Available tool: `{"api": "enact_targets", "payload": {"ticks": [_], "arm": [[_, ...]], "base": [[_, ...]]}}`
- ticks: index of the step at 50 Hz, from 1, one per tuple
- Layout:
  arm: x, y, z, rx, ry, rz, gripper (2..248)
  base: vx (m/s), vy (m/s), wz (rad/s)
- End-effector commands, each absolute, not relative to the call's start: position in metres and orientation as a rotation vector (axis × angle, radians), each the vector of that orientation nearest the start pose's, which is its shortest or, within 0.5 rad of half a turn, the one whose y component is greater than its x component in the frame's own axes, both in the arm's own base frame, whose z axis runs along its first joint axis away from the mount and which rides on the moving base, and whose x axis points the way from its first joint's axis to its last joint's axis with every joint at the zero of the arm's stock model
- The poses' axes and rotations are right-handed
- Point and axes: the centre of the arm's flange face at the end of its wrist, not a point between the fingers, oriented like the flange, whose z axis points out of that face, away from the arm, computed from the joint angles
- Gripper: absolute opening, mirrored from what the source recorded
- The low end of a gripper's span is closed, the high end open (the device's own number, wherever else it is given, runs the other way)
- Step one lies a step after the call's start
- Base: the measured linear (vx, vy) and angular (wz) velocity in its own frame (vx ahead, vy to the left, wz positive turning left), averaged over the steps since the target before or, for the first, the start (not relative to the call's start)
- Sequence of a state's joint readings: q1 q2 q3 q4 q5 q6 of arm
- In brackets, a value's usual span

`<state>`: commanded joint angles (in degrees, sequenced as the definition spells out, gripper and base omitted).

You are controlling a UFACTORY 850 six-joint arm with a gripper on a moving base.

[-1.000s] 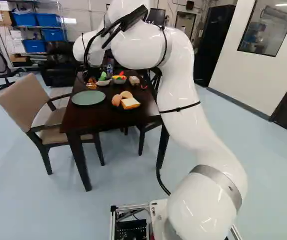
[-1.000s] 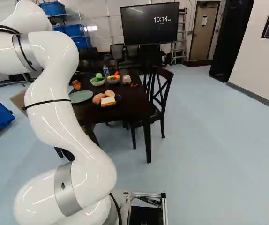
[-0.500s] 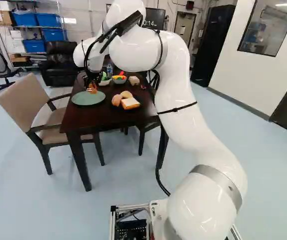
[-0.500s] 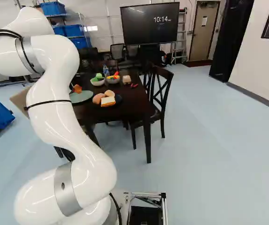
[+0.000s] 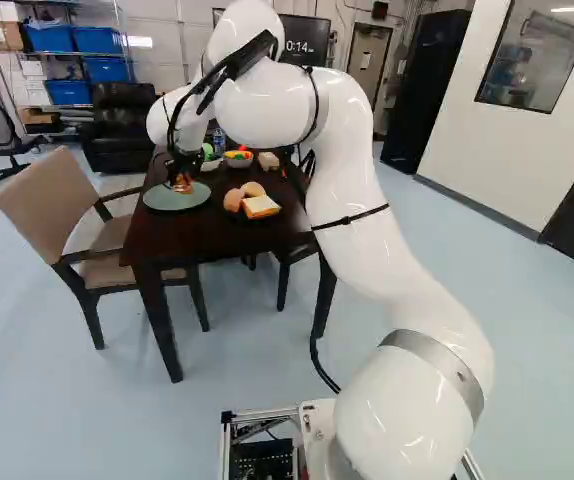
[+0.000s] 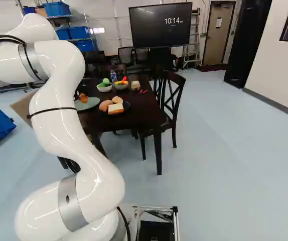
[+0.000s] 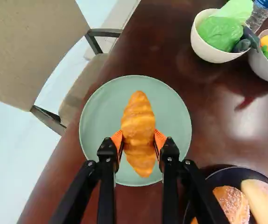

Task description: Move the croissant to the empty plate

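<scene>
In the left base view my gripper (image 5: 180, 172) is over the pale green plate (image 5: 176, 196), which lies on the dark table. The wrist view shows the gripper (image 7: 138, 140) shut on the golden croissant (image 7: 139, 119), with an orange pad pressed to each side of it. Behind the croissant, the green plate (image 7: 94, 123) fills the background and holds nothing else that I can see. How much height separates croissant and plate, I cannot tell.
A dark plate (image 6: 126, 106) with bread (image 6: 115, 109) and rolls sits beside the green plate. Two bowls, one with green vegetables (image 7: 220, 33), and a water bottle (image 7: 263, 13) stand farther along the table (image 5: 207, 240). Chairs (image 5: 52, 205) flank it.
My arm has lowered the gripped croissant toward the green plate. The base and the dishes have stayed where they were.
</scene>
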<state>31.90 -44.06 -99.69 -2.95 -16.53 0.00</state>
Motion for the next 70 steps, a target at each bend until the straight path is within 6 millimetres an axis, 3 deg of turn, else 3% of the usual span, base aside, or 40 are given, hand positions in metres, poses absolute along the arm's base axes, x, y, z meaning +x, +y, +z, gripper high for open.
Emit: {"api": "enact_targets", "payload": {"ticks": [20,38,39,43,44,48,49,53,54,70], "arm": [[0.655,0.407,0.432,-2.701,-0.839,-0.964,100],[0.655,0.407,0.432,-2.701,-0.839,-0.964,108],[0.655,0.407,0.432,-2.701,-0.839,-0.964,139],[0.655,0.407,0.432,-2.701,-0.839,-0.964,139],[0.655,0.407,0.432,-2.701,-0.839,-0.964,172],[0.655,0.407,0.432,-2.701,-0.839,-0.964,172],[0.655,0.407,0.432,-2.701,-0.839,-0.964,206],[0.655,0.407,0.432,-2.701,-0.839,-0.964,206],[0.655,0.407,0.432,-2.701,-0.839,-0.964,242],[0.655,0.407,0.432,-2.701,-0.839,-0.964,247]], "base": [[0.0,0.0,0.0],[0.0,0.0,0.0],[0.0,0.0,0.0],[0.0,0.0,0.0],[0.0,0.0,0.0],[0.0,0.0,0.0],[0.0,0.0,0.0],[0.0,0.0,0.0],[0.0,0.0,0.0],[0.0,0.0,0.0]]}}
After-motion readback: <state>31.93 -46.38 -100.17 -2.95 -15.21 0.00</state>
